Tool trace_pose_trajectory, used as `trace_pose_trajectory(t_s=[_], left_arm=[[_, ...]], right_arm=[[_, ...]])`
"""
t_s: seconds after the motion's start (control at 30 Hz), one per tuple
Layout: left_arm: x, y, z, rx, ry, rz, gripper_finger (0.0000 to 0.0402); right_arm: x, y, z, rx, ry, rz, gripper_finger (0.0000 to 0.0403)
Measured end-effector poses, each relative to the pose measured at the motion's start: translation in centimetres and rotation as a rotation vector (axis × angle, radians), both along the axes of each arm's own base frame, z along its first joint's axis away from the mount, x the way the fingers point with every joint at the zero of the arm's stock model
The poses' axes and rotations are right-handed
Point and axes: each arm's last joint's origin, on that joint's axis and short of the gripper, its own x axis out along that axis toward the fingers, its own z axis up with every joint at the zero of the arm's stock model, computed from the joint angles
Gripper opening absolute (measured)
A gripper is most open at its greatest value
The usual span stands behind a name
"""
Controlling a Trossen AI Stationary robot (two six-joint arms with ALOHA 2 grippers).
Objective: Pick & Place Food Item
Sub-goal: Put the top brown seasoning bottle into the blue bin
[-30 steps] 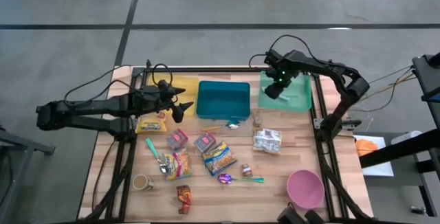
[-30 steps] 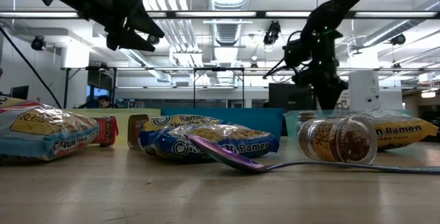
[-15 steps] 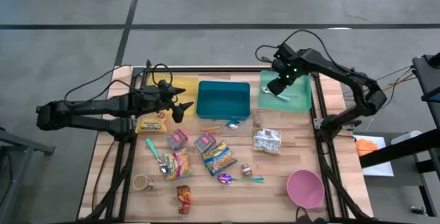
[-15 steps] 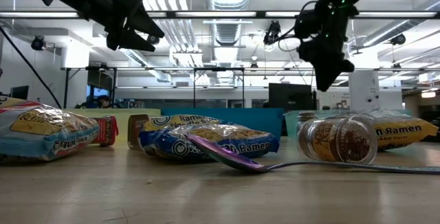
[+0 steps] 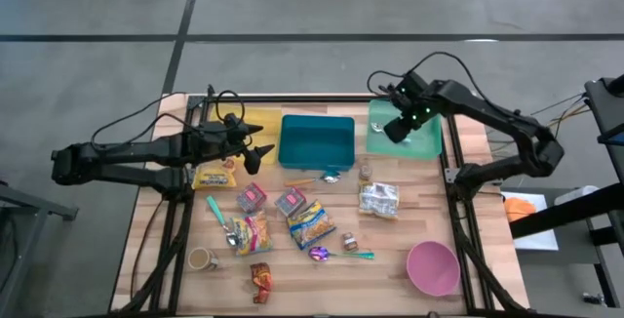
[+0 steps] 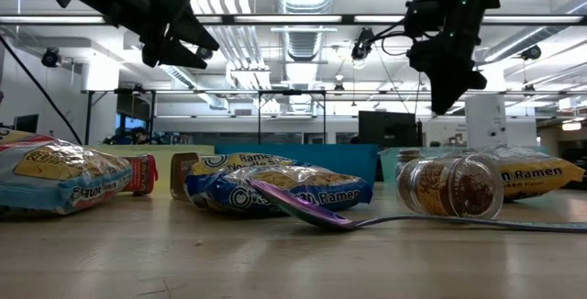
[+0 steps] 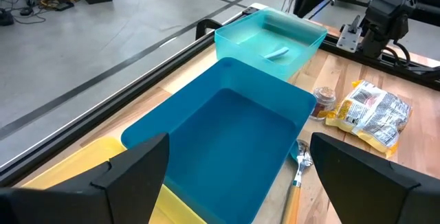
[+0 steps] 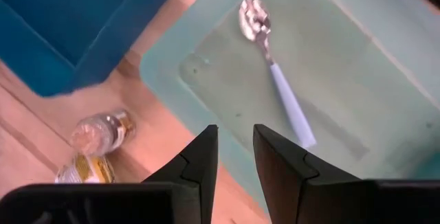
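Observation:
My right gripper hangs over the light green bin at the table's far right, pointing steeply down, its fingers a little apart with nothing between them. A spoon with a pale blue handle lies flat on that bin's floor. Food items lie on the wood: a silver ramen packet, a small jar on its side, and more ramen packets. My left gripper waits open, raised beside the blue bin's left edge.
A yellow bin stands left of the blue one. Small boxes, spoons, a cup and a pink bowl are scattered over the near half. Black frame rails line the table's sides.
My right gripper has risen from just inside the green bin to well above it, drifting a little toward the table's right edge and tipping. The spoon stays on the bin's floor.

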Motion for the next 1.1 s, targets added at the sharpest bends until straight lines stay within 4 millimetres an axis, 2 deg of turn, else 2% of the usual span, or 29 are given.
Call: trace_pose_trajectory(t_s=[0.3,0.4,0.5,0.7,0.83,0.97,1.1], left_arm=[[0.0,0.0,0.0,0.0,0.0,0.0,0.0358],[0.0,0.0,0.0,0.0,0.0,0.0,0.0358],[0.0,0.0,0.0,-0.001,0.0,0.0,0.0358],[0.0,0.0,0.0,-0.003,-0.001,0.001,0.0358],[0.0,0.0,0.0,-0.003,0.003,0.001,0.0358],[0.0,0.0,0.0,-0.004,0.003,0.001,0.0358],[0.0,0.0,0.0,-0.003,0.003,0.001,0.0358]], right_arm=[[-0.1,0.8,-1.2,0.008,0.014,0.021,0.0094],[-0.2,0.8,-1.4,0.013,0.02,0.021,0.0106],[-0.2,0.9,-1.5,0.016,0.025,0.025,0.0149],[-0.2,0.9,-1.6,0.029,0.021,0.029,0.0275],[0.0,1.2,-1.5,0.105,-0.04,0.052,0.0343],[0.6,2.1,-1.4,0.187,-0.118,0.157,0.0382],[1.7,3.0,-1.3,0.167,-0.151,0.243,0.0395]])
